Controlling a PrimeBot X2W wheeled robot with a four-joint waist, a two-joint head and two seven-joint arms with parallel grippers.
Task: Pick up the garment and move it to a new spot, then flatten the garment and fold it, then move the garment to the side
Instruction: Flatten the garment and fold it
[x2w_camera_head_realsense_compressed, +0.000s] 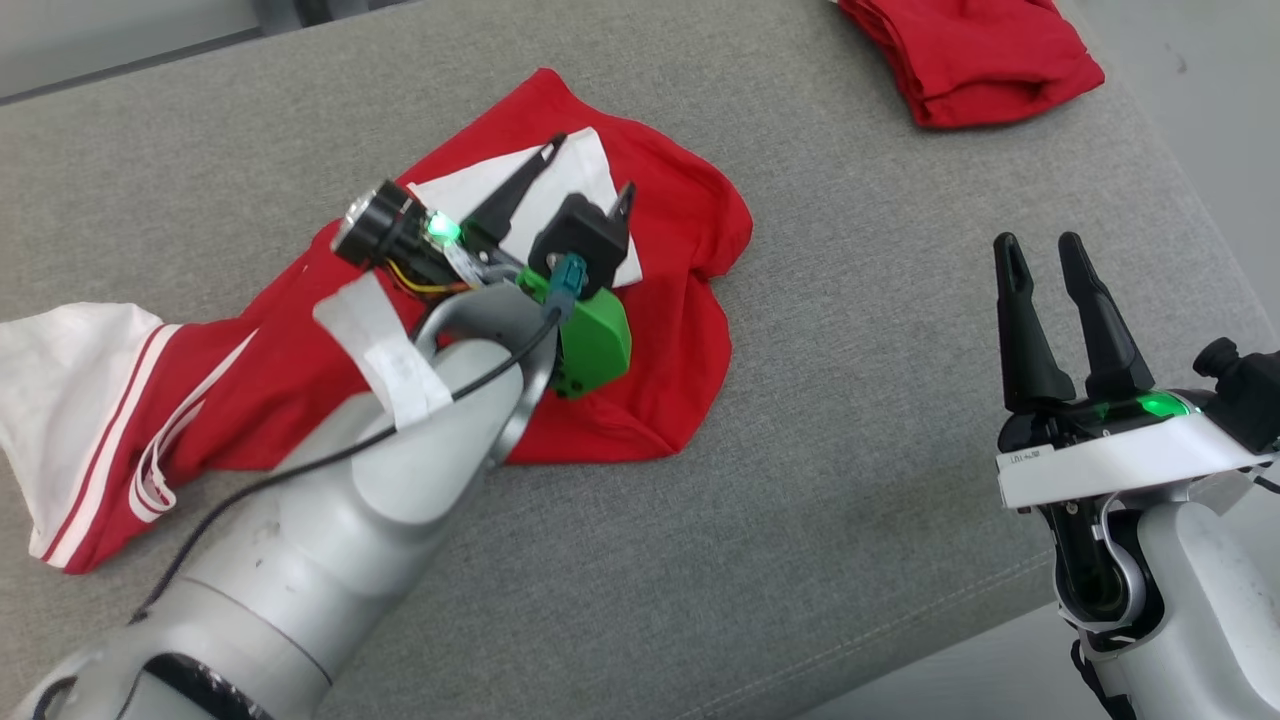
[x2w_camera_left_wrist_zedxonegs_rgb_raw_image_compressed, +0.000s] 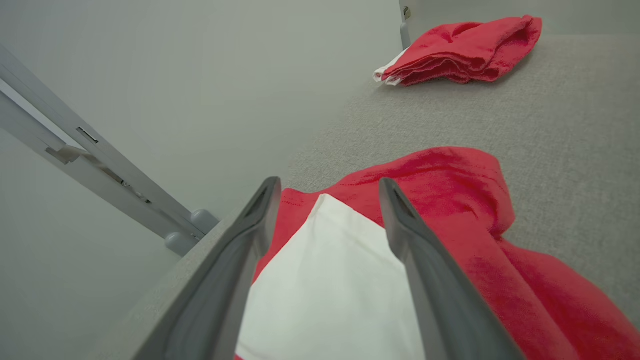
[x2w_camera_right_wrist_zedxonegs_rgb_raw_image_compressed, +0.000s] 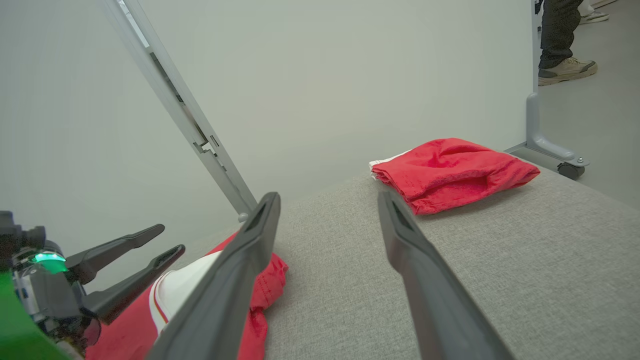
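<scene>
Hovering above the crumpled garment (x2w_camera_head_realsense_compressed: 680, 330), the left end effector (x2w_camera_head_realsense_compressed: 592, 165) is open, the right end effector (x2w_camera_head_realsense_compressed: 1038, 245) also open; flattening and folding remain.

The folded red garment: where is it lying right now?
Head view, top right: the folded red garment lies at the far right of the grey surface, well apart from the crumpled red-and-white garment under the left gripper.

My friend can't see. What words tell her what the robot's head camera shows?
The robot's open left gripper reaches over a crumpled red and white garment on a grey padded surface. Its open right gripper is off to the right; a folded red garment lies at the far right.
</scene>
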